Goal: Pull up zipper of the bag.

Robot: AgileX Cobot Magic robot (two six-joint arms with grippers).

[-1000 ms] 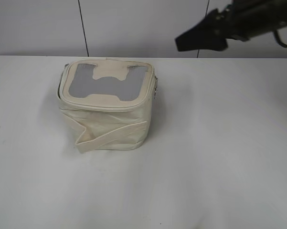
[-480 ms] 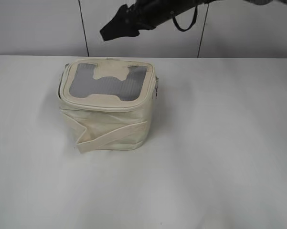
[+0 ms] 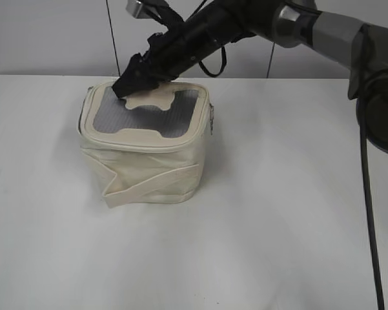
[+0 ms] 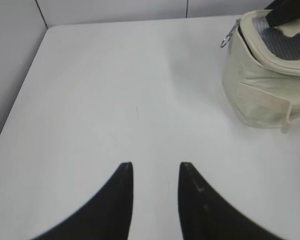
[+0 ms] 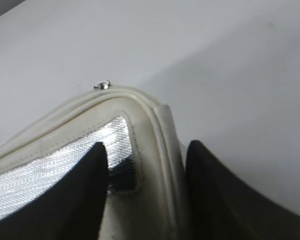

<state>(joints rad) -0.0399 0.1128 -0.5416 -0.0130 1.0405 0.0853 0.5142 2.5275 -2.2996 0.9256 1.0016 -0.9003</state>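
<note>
The cream-white bag (image 3: 148, 169) stands on the table, lid with grey H-shaped panel on top and a flat strap across its front. A silver zipper pull (image 3: 212, 121) hangs at its right rim. My right gripper (image 3: 124, 89) rests on the lid's back left corner. In the right wrist view its open jaws (image 5: 146, 152) straddle the lid rim of the bag (image 5: 50, 120), one finger on the grey panel, one outside; a small silver pull (image 5: 104, 85) shows beyond. My left gripper (image 4: 154, 167) is open and empty over bare table, well away from the bag (image 4: 259, 95), where a ring pull (image 4: 226, 41) hangs.
The white table (image 3: 297, 194) runs back to a grey panelled wall (image 3: 51, 32). The right arm (image 3: 297, 26) reaches in from the upper right across the back of the table. The left wrist view shows the table's left edge (image 4: 20, 100).
The right arm has swung from the upper right leftward and down, and its gripper now sits on the lid's back left corner. The bag has not moved.
</note>
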